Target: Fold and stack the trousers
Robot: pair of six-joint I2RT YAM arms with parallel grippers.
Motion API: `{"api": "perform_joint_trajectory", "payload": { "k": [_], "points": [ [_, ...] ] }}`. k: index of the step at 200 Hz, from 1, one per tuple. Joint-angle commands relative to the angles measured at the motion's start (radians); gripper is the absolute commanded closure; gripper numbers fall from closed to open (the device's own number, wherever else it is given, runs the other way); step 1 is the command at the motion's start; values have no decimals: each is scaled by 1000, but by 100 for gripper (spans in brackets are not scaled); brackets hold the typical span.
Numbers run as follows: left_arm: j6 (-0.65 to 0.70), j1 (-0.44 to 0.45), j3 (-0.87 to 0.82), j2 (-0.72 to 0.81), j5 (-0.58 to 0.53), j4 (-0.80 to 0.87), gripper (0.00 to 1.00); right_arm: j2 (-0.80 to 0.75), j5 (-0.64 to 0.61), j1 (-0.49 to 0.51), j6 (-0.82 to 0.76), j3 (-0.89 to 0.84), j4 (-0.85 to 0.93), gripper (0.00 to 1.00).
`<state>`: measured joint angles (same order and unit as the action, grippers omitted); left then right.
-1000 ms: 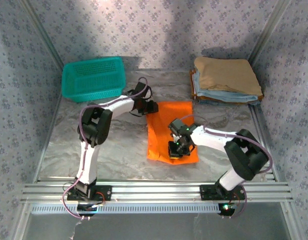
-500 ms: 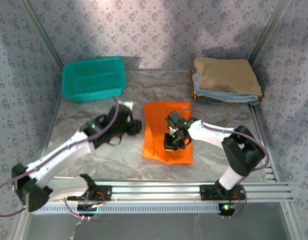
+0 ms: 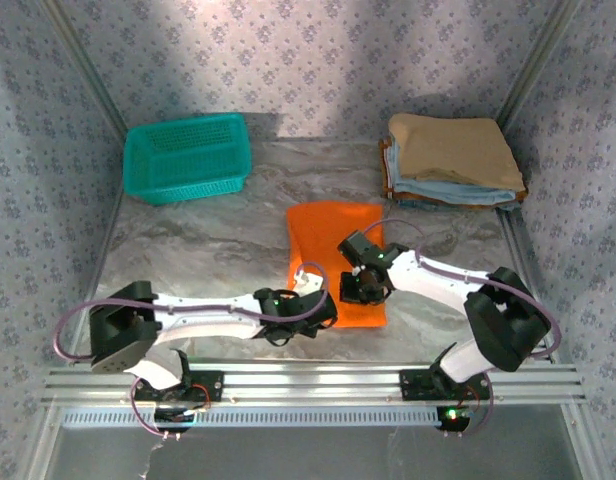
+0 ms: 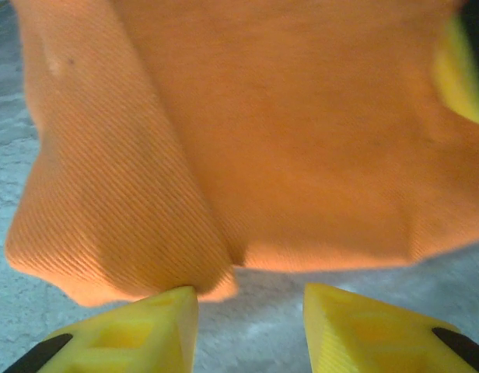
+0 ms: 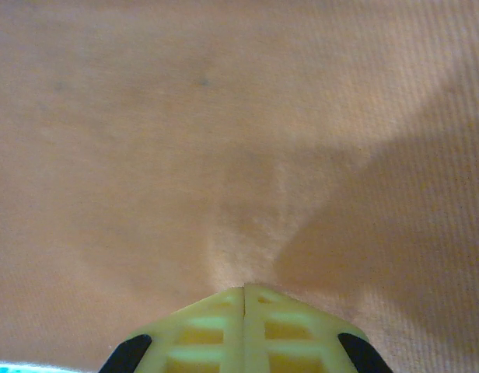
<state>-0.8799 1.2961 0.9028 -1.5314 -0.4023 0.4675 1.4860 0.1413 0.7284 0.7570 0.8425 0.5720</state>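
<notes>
One pair of orange trousers (image 3: 333, 250) lies folded flat at the middle of the surface (image 3: 208, 240). My two pincers are both at it. The left pincer (image 4: 251, 303) is spread at the 7 o'clock corner, one tip touching the cloth's edge, with bare surface in the gap. The right pincer (image 5: 245, 294) is pressed together, tips against the cloth near 6 o'clock. One teal basket (image 3: 186, 157) stands at 10 o'clock. One stack of folded garments (image 3: 453, 160), tan on top, is at 2 o'clock.

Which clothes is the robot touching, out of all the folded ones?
The orange trousers, lying alone in the middle. The right gripper presses on them. The tan garment and light blue garments sit untouched, stacked in the far right corner.
</notes>
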Motion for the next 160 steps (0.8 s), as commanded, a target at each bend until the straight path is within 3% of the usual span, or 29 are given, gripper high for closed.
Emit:
{"api": "perform_joint_trajectory", "payload": {
  "k": [1,29,52,98,110,160],
  "points": [
    [-105,0,38,-32,-131,51,60,-21,-33,21,27,-20,1,95],
    [-166,-4,26,-79,-170,79,63,-22,-39,28,28,-39,-7,94],
    [-181,-5,15,-88,-151,64,75,-28,-38,22,27,-55,-9,94],
    [-201,8,-27,-3,-169,112,90,-2,-23,9,18,-84,-39,97],
    [-202,7,-51,8,-170,109,100,-3,-16,-10,12,-95,-49,98],
    [-93,8,-100,84,-169,101,100,35,-24,-89,-49,-108,-51,100]
  ]
}}
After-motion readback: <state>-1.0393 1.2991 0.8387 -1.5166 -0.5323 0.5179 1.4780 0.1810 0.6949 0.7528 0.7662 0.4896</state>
